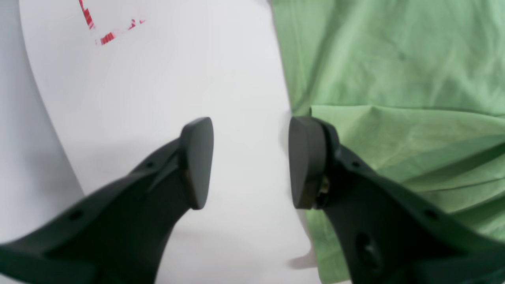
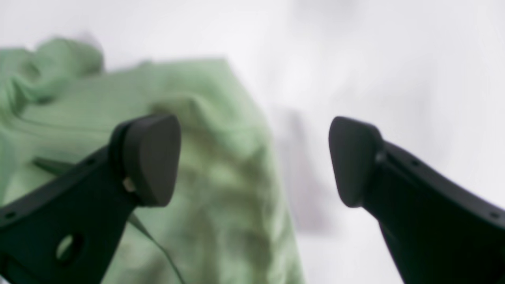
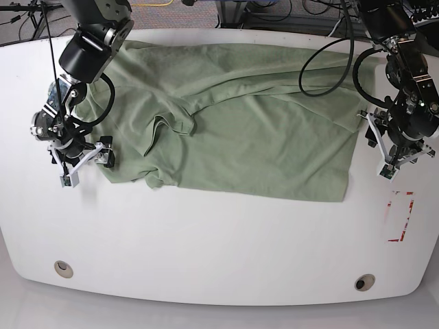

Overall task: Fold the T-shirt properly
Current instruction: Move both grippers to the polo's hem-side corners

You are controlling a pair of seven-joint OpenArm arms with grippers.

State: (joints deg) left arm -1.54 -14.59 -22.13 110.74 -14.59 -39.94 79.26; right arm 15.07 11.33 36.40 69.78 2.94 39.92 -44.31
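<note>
The pale green T-shirt (image 3: 240, 130) lies spread and wrinkled across the back half of the white table (image 3: 206, 240), with a fold ridge near its middle. At the shirt's edge on the base view's right, my left gripper (image 3: 381, 151) is open. In its wrist view only bare table shows between the fingers of the left gripper (image 1: 251, 163), and one finger (image 1: 307, 161) sits right at the cloth's border (image 1: 394, 79). My right gripper (image 3: 86, 164) is at the shirt's other end. In its wrist view this gripper (image 2: 252, 161) is wide open, straddling the hem of the shirt (image 2: 221, 157) and holding nothing.
A red tape mark (image 3: 401, 216) is stuck on the table in front of the left arm; it also shows in the left wrist view (image 1: 106, 31). Two round holes (image 3: 63, 268) (image 3: 364, 282) sit near the table's front edge. Cables hang behind the table.
</note>
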